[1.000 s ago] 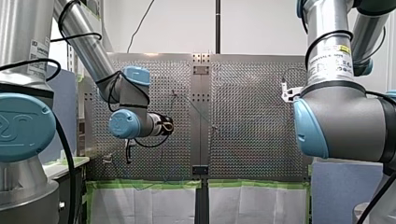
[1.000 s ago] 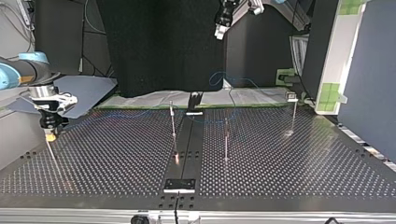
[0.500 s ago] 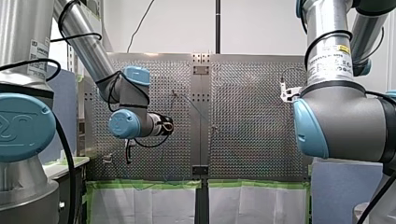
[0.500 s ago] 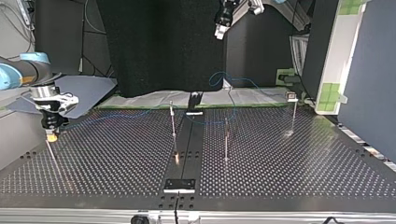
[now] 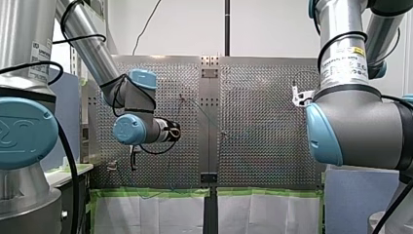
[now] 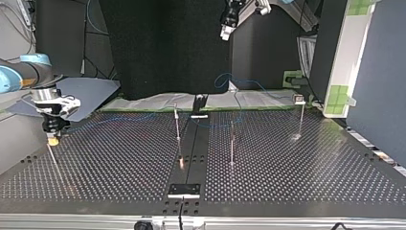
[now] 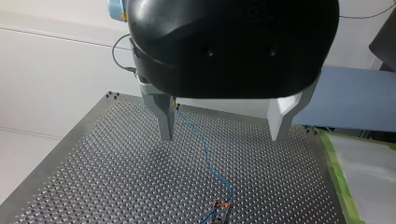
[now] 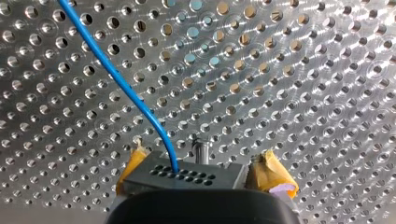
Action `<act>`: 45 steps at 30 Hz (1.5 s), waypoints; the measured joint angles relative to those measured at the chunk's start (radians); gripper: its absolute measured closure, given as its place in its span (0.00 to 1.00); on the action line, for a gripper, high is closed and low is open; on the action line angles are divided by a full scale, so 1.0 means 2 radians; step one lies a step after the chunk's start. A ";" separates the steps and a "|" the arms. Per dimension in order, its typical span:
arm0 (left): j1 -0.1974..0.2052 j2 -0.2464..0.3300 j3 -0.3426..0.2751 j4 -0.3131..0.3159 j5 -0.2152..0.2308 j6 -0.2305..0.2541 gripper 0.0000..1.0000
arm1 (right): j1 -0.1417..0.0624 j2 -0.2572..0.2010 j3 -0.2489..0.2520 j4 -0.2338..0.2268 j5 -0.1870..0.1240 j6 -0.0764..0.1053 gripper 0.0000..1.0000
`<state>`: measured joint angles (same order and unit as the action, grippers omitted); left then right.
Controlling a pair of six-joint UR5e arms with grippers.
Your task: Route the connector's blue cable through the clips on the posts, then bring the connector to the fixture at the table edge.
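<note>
In the right wrist view the dark connector point(image 8: 182, 176) with rows of small holes sits between the yellow pads point(image 8: 271, 177) of my right gripper point(image 8: 201, 171), with a small gap at one pad. The blue cable point(image 8: 126, 88) leaves the connector over the perforated plate, and a small metal pin point(image 8: 201, 151) stands just ahead. In the top view my right gripper point(image 6: 52, 138) hangs low at the table's left edge. From there the cable point(image 6: 124, 116) runs past thin posts point(image 6: 177, 125) point(image 6: 232, 141) point(image 6: 301, 115). My left gripper point(image 7: 222, 136) is open and empty, high above the table point(image 6: 226, 28).
A black strip with a metal bracket point(image 6: 184, 189) runs down the table's middle, with a black fixture point(image 6: 198, 103) at its far end. A white sheet edged with green tape point(image 6: 153, 101) lies beyond the plate. A white and green block point(image 6: 337, 96) stands at the top view's right.
</note>
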<state>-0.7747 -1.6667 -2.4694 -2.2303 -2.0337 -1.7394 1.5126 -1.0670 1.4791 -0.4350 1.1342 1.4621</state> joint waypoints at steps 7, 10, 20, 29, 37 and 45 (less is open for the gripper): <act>0.000 0.000 0.001 -0.005 -0.001 0.006 0.00 | -0.002 0.000 0.000 0.002 0.002 -0.001 0.01; 0.000 0.000 0.001 -0.007 -0.002 0.008 0.00 | -0.002 0.000 0.000 0.003 0.002 -0.001 0.01; 0.000 0.000 0.001 -0.008 -0.002 0.009 0.00 | -0.002 0.000 0.000 0.003 0.002 -0.002 0.01; 0.000 0.000 0.001 -0.008 -0.002 0.009 0.00 | -0.002 0.000 0.000 0.003 0.002 -0.002 0.01; 0.000 0.000 0.001 -0.008 -0.002 0.009 0.00 | -0.002 0.000 0.000 0.003 0.002 -0.001 0.01; 0.000 0.000 0.001 -0.008 -0.002 0.009 0.00 | -0.002 0.000 0.000 0.003 0.002 -0.002 0.01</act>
<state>-0.7751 -1.6664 -2.4678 -2.2460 -2.0378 -1.7213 1.5087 -1.0671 1.4781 -0.4297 1.1383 1.4591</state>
